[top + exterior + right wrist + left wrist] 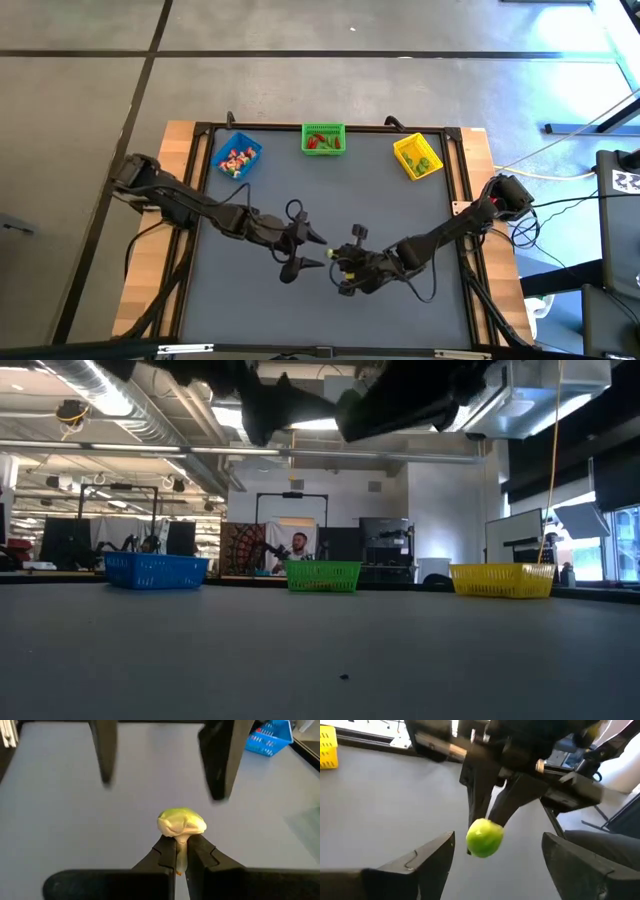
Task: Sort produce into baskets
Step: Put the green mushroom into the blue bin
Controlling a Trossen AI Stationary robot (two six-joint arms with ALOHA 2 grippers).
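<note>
Right gripper (181, 851), jaws closed on the pale stem of a green piece (181, 822) whose rounded head points away from the wrist, long axis in line with the fingers. The piece is held above mid-table, facing the left gripper (318, 250), whose jaws stand wide open just beside it; from the left wrist the piece (484, 838) shows between the spread left fingers (427, 855). Along the far edge: blue basket (238, 157), green basket (323, 139), yellow basket (417, 156), each holding pieces.

Mat centre (330, 190) free; 3 baskets (323, 139) line far edge
</note>
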